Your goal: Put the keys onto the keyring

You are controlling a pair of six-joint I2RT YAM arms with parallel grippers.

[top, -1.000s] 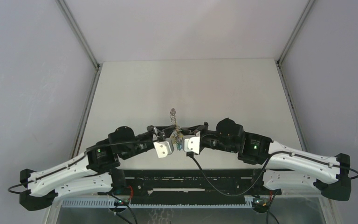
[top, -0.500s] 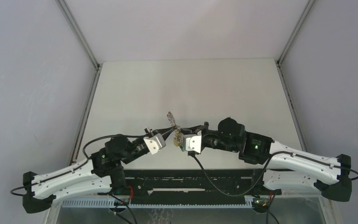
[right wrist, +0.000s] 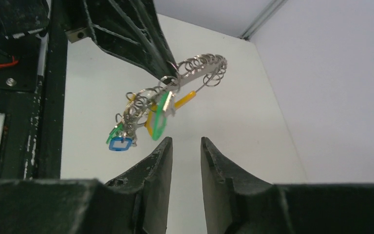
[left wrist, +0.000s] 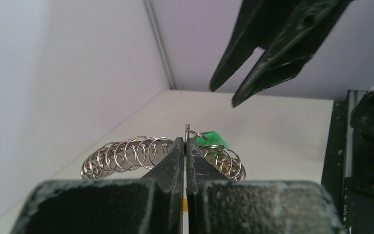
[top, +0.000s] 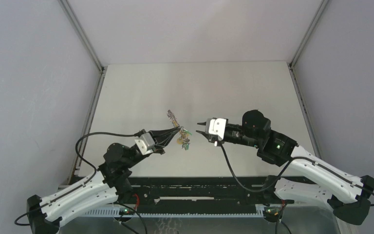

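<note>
The keyring (top: pixel 171 118), a curved run of thin silvery loops with a yellow-orange band (right wrist: pixel 185 100), hangs in the air above the table. My left gripper (top: pixel 177 130) is shut on one of its loops, and the left wrist view shows the jaws pressed together on the wire (left wrist: pixel 187 132). A green key (right wrist: pixel 161 117) and a blue key (right wrist: pixel 119 144) dangle from the keyring (right wrist: pixel 199 66). My right gripper (top: pixel 198 128) stands open just right of the keys (top: pixel 185 142), touching nothing. In its own view the right gripper (right wrist: pixel 186 141) has an empty gap.
The white table (top: pixel 224 92) lies below, with grey walls on both sides and metal rails (top: pixel 90 117) along its edges. A black base frame (top: pixel 199 187) runs along the near edge. The right gripper's fingers (left wrist: pixel 272 48) hang above the keyring (left wrist: pixel 126 156) in the left wrist view.
The right gripper has opened, let go of the keys and drawn back to the right. The left gripper has stayed near the middle, holding the keyring with the keys on it.
</note>
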